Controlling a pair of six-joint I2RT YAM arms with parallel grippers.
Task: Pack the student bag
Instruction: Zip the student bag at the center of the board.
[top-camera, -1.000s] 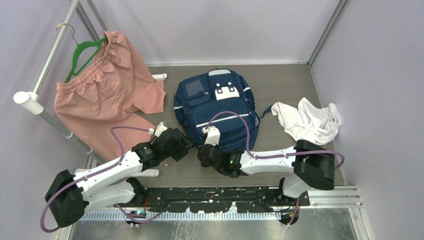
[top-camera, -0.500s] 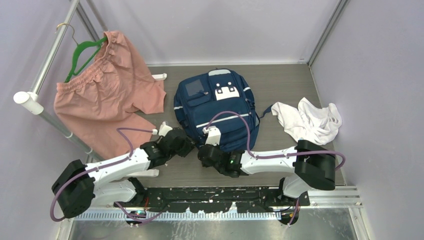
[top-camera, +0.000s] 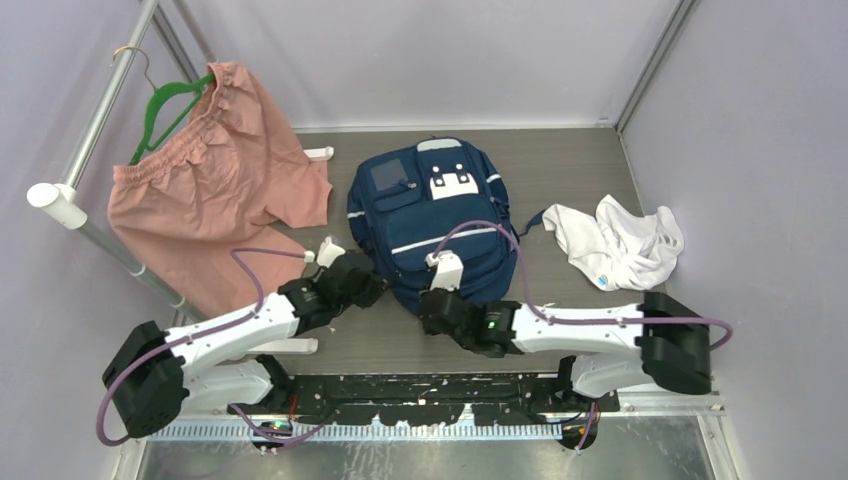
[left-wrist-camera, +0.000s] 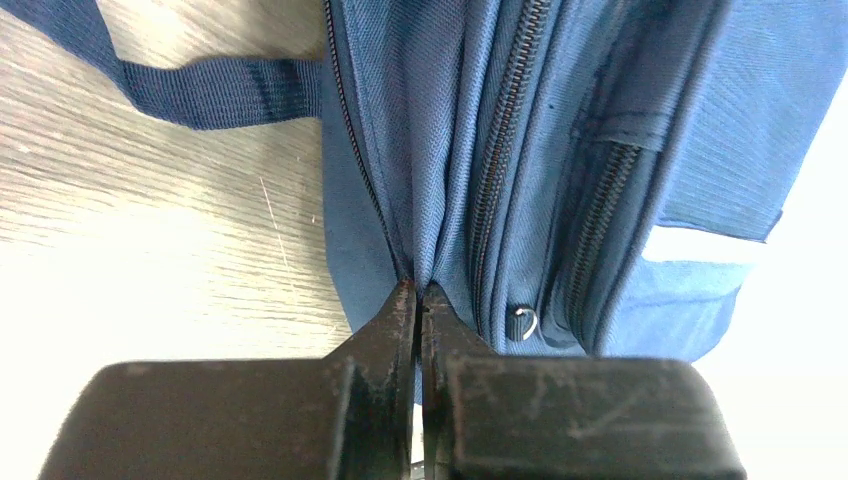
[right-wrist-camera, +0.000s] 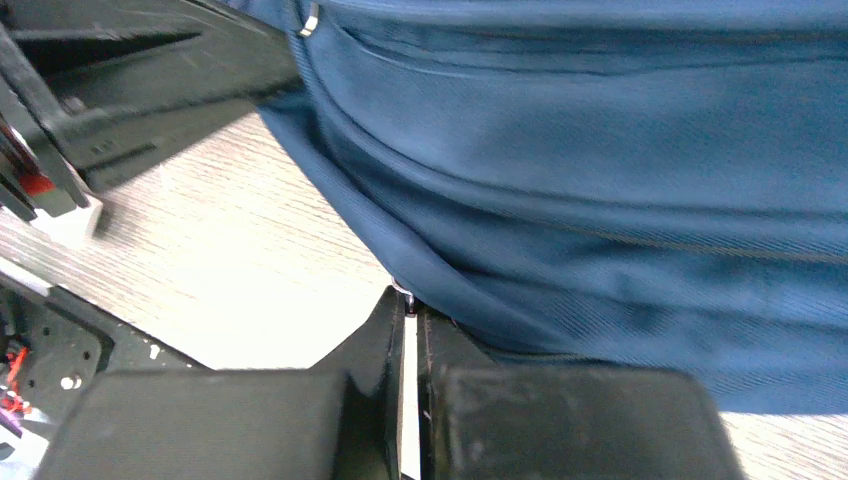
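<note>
Left gripper (left-wrist-camera: 418, 290) nipping student bag (top-camera: 440, 215), lengthwise near-to-far, patch (top-camera: 452, 185) far

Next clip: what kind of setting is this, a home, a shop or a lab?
Most likely a lab test cell: plain lilac walls framed by aluminium posts, a wood-grain table, and staged props, the student bag and pink shorts.

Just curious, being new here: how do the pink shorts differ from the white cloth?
The pink shorts are spread out on a green hanger, left of the student bag; the white cloth is crumpled in a heap, without a hanger, on its right. The shorts cover more area. Both are fabric, outside the bag.
</note>
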